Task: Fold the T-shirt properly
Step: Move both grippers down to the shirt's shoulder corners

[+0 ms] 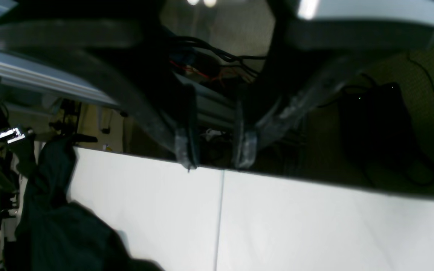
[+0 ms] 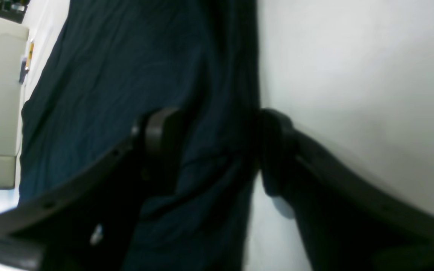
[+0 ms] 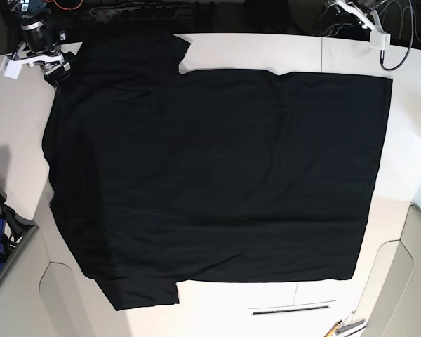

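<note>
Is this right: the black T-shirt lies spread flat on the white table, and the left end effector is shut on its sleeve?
Not quite. The T-shirt does lie spread flat on the white table, but the left end effector is open and empty above the table edge, as the left wrist view shows.

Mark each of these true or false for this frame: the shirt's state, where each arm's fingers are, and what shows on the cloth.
1. The T-shirt lies spread flat on the white table. True.
2. The sun face print is facing up. False: only plain black cloth shows.
3. The right gripper has its fingers apart over the shirt's edge. True.
4. The left gripper is clamped on a sleeve. False: it is open at the table edge, with nothing between its fingers.
5. The shirt is already folded in half. False: both sleeves are still laid out.
</note>
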Controlling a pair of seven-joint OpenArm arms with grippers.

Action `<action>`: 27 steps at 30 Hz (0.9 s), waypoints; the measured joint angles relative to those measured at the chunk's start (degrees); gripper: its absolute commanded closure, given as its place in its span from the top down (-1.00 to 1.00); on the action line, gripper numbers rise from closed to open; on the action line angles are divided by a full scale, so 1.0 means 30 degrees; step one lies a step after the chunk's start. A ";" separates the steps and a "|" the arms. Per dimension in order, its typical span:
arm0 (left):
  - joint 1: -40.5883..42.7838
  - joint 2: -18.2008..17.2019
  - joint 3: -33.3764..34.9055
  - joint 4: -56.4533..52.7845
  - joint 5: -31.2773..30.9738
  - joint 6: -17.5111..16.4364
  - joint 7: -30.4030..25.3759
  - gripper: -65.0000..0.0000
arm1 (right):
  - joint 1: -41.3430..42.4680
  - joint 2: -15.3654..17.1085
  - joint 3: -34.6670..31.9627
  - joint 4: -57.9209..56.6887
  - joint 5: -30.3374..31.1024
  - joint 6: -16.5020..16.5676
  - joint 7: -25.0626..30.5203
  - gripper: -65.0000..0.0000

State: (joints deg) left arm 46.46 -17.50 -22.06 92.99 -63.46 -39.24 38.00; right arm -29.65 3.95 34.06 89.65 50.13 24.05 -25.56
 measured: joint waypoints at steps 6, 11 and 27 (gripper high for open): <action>-0.0160 0.0022 -0.2033 -0.0036 0.0299 -0.0007 0.0532 -0.42 | 0.0000 0.0000 -0.0029 -0.0036 -0.0066 -0.0015 0.0138 -0.37; -0.0372 -0.0044 -0.4007 -0.0124 0.0423 -0.0015 0.0925 -0.42 | 0.0000 -0.0007 -0.0029 -0.0066 -0.0182 -0.0029 0.0131 -0.94; -0.4583 -0.1158 -0.6222 -0.0226 0.3337 -0.0022 0.0007 0.07 | 0.0328 -0.0036 -0.0058 -0.0073 -0.0947 -0.0022 0.0124 -1.00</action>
State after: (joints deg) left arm 32.71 -20.97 -40.73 92.31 -53.45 -39.31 38.02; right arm -28.67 3.84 33.89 89.43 47.29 23.99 -25.19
